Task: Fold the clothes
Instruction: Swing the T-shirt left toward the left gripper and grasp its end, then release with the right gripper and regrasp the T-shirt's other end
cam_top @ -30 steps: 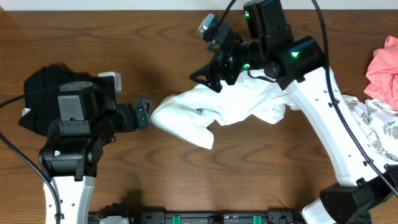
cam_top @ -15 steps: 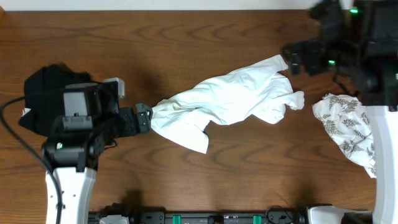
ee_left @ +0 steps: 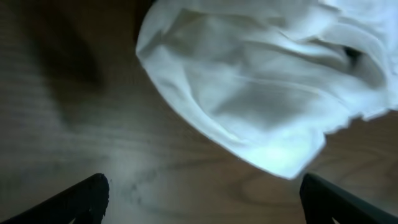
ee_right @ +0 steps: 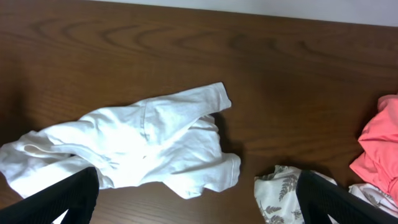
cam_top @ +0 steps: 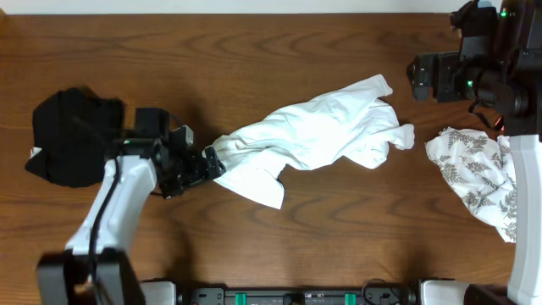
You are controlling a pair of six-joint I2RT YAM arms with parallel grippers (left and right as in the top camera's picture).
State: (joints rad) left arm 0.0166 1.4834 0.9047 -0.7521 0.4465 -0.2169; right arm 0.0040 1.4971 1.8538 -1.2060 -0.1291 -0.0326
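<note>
Flattening the crumpled white T-shirt [cam_top: 313, 140], seemingly just starting. Holding left pincer [cam_top: 207, 165] and right pincer [cam_top: 421, 76] wide, gripping nothing. Next, probably: pinching opposite edges.

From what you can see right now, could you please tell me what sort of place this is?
Likely a robot lab bench: a wooden table, a left arm and right arm at it, and a crumpled shirt, with a black garment lying loose.

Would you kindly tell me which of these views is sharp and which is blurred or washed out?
Left wrist view: soft throughout, the white T-shirt glaring near its lower edge, a dark shadow on the table at upper left. Right wrist view: crisp, wood grain clear. Overhead view: sharp, evenly lit.
</note>
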